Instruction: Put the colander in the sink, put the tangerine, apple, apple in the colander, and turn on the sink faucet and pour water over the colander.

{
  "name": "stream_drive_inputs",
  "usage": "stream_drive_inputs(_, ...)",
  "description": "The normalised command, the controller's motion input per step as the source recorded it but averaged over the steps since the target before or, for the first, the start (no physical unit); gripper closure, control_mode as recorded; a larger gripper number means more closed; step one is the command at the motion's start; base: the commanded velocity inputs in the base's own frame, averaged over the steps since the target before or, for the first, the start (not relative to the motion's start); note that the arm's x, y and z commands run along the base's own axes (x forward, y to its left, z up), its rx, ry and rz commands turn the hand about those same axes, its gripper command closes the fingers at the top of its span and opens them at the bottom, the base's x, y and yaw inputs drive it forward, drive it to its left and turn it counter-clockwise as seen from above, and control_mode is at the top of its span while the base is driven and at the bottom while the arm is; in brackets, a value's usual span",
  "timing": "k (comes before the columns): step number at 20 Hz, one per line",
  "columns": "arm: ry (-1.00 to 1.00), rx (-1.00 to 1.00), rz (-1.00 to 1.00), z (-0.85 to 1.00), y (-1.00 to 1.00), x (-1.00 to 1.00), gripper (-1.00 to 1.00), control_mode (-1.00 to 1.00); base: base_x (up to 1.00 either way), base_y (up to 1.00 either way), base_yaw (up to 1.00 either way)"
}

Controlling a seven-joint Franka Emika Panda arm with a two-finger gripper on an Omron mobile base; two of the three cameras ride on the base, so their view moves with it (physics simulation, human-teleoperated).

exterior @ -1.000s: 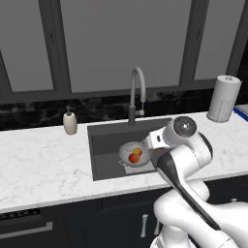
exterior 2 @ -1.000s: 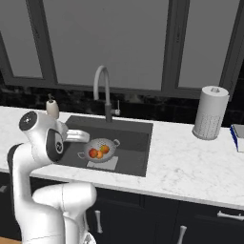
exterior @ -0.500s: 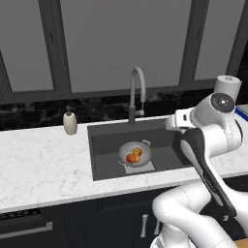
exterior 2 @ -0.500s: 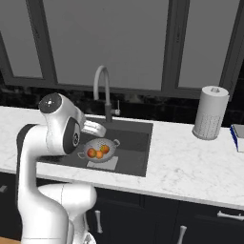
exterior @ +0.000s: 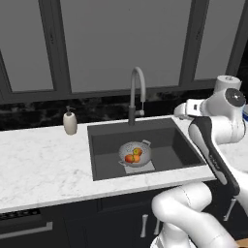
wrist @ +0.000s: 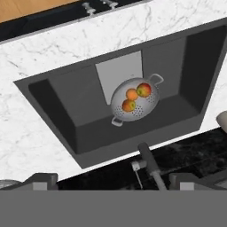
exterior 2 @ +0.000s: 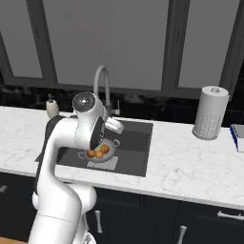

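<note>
Sink (wrist: pixel 57 119) holds colander (wrist: pixel 133 103), below parted jaws.

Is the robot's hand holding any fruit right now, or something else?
Nothing is held. The gripper is open and empty above the sink, in front of the faucet and to its right. The tangerine and both apples sit in the colander in the sink.

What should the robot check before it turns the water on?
1. Colander sits in the sink: ok.
2. Three fruits inside it, tangerine with two apples: ok.
3. Gripper open and empty: ok.
4. Sink faucet is within easy reach, gripper in front of its base and to the right: ok.
5. Spout aimed over the colander: cannot tell.
6. Water already running: not ok, no stream visible.
</note>
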Motion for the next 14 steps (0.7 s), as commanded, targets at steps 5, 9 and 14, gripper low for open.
stream_drive_inputs(5, 0.08, 0.14, 0.18, 0.0, -0.21, 0.58, -1.0, -1.0, 0.0, 0.0, 0.0)
stream_drive_inputs(9, 0.07, 0.22, -0.12, 0.0, -0.07, 0.37, -1.0, -1.0, 0.0, 0.0, 0.0)
stream_drive_inputs(14, 0.0, 0.4, -0.22, 0.0, -0.07, 0.27, -1.0, -1.0, 0.0, 0.0, 0.0)
